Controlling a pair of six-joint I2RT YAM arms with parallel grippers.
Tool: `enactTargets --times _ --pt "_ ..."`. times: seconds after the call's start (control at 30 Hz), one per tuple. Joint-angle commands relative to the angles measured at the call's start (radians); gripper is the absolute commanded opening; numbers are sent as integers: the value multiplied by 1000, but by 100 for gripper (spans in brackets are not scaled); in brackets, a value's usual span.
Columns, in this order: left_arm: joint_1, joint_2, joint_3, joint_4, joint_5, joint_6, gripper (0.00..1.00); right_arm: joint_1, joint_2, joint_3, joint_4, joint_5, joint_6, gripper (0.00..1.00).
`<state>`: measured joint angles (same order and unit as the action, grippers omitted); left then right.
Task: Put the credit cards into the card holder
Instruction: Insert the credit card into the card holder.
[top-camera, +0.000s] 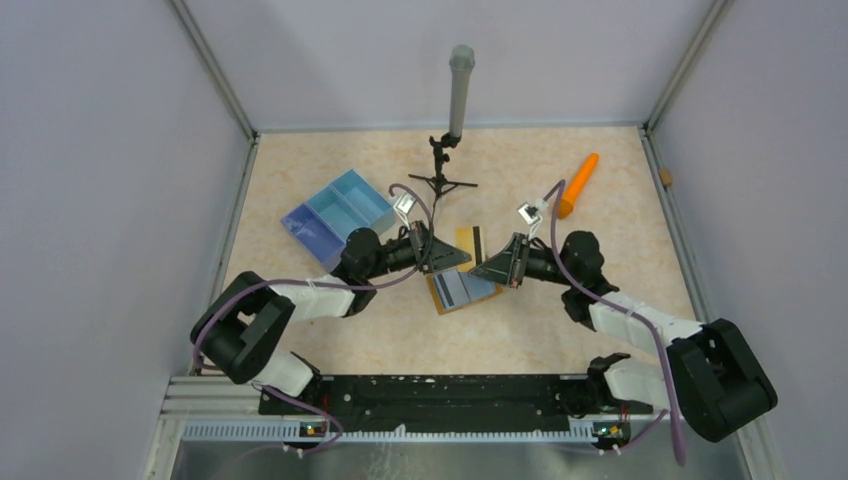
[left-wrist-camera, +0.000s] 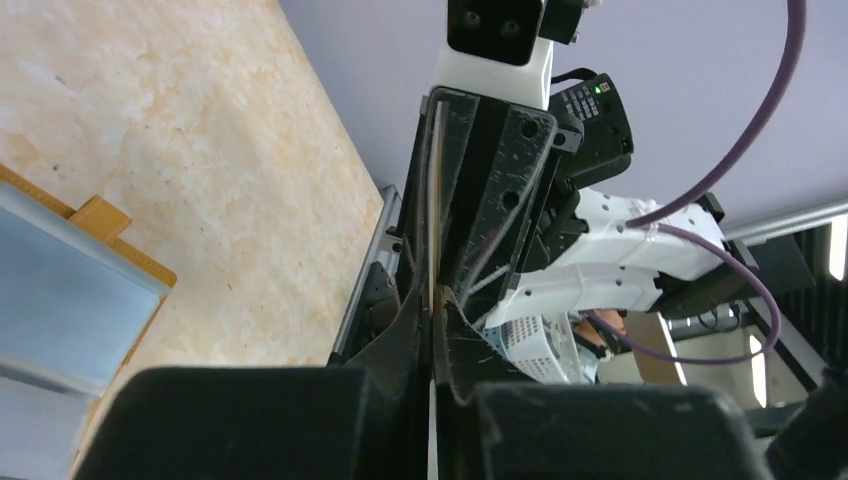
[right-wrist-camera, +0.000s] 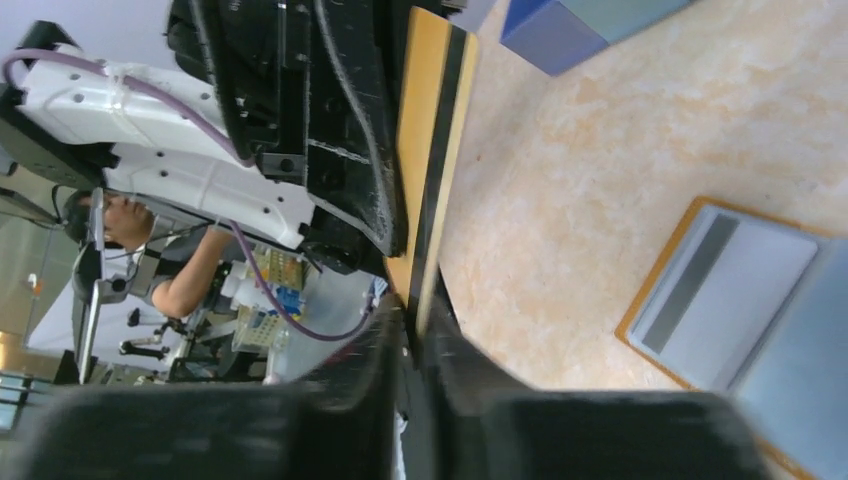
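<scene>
A yellow-tan credit card (top-camera: 470, 241) with a dark stripe hangs above the table between my two grippers. My left gripper (top-camera: 452, 256) is shut on its left end and my right gripper (top-camera: 492, 265) is opening at its right end. The left wrist view shows this card (left-wrist-camera: 437, 200) edge-on, running from my left gripper (left-wrist-camera: 437, 300) up to the other arm's fingers. The right wrist view shows its striped face (right-wrist-camera: 430, 150) rising out of my right gripper (right-wrist-camera: 412, 310). Below them the mustard card holder (top-camera: 462, 290) lies open on the table, a grey striped card (right-wrist-camera: 700, 295) in its pocket.
A blue divided tray (top-camera: 340, 215) sits at the back left, close behind the left arm. An orange cone-shaped stick (top-camera: 578, 185) lies at the back right. A microphone on a small tripod (top-camera: 455, 120) stands at the back middle. Walls enclose the table.
</scene>
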<state>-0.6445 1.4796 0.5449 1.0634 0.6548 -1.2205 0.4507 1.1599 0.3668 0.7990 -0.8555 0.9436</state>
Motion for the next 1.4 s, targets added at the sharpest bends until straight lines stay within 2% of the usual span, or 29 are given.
enactTargets --times 0.0,0.07,0.1,0.13,0.2,0.33,0.5,0.63,0.83,1.17,1.37 --pt "-5 -19 -37 84 -92 10 0 9 -32 46 -259 61 -182 25" --pt "-6 -41 -54 -18 -146 51 0 9 -78 81 -434 167 -293 55" --pt "-6 -56 -57 -89 -178 75 0 10 -95 99 -517 250 -351 65" --pt "-7 -72 -57 -158 -209 99 0 9 -106 112 -578 304 -413 69" --pt "-10 -98 -55 -272 -273 137 0 9 -116 130 -664 405 -481 75" --pt "-19 -129 -47 -435 -358 163 0 13 -62 157 -733 560 -560 77" --pt "-24 -131 -47 -532 -407 153 0 46 37 168 -685 676 -577 84" --pt "-31 -105 -49 -527 -394 126 0 88 127 205 -686 751 -599 84" --pt "-55 -49 -60 -489 -388 75 0 106 226 240 -685 768 -612 82" --pt "-86 27 -62 -467 -412 54 0 120 301 261 -748 814 -599 60" --pt "-98 88 -73 -430 -411 37 0 120 327 261 -773 847 -574 40"
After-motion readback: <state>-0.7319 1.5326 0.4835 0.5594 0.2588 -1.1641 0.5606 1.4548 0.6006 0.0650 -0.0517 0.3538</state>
